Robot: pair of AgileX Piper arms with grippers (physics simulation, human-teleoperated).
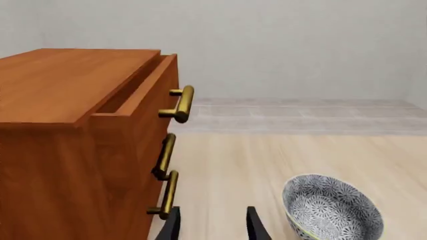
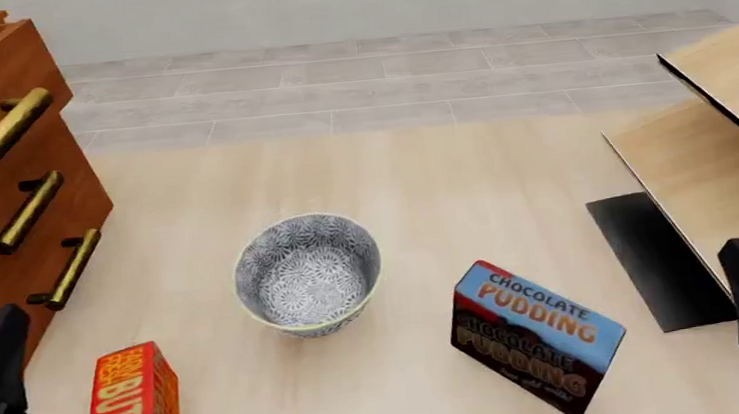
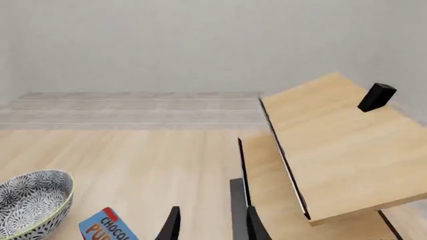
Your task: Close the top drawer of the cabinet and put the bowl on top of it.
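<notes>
Drawer-closing is coming first, we are judging: the top drawer is standing pulled out of the cabinet at the worktop's left edge, its brass handle jutting forward. We are planning to push flat against the drawer front beside that handle, straight in, not hooking the bar. The left gripper is hovering low at the near left corner, fingers spread and holding nothing, pointing past the cabinet's front. The right gripper is waiting at the near right corner, likewise spread and holding nothing, beside the pale shelf unit. The bowl is sitting upright mid-worktop, between the butter box and the pudding box, touching neither.
</notes>
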